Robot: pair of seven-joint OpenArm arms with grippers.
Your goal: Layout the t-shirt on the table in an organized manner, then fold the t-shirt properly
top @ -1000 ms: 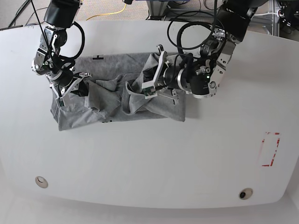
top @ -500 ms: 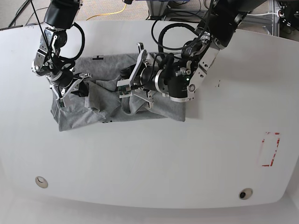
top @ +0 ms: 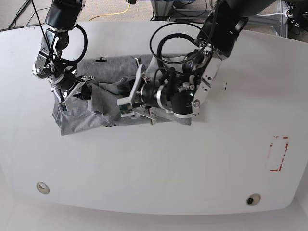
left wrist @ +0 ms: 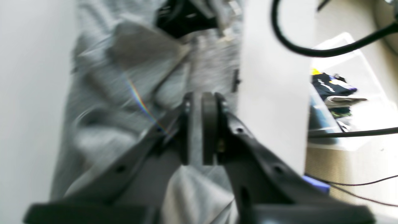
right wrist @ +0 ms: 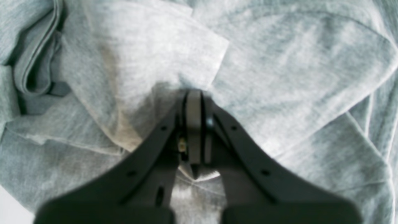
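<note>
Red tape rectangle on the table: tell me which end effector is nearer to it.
Left. The left end effector is above the t-shirt's middle; the right is farther away, at the shirt's opposite end.

The scene is bright and evenly lit. In the left wrist view, motion blur softens the shirt (left wrist: 130,93) and a thin rainbow flare crosses it. The right wrist view is sharper on cloth. The base view bends the table's near edge (top: 144,211).

white table (top: 144,168); grey t-shirt (top: 115,70) lying on it, rumpled.
</note>
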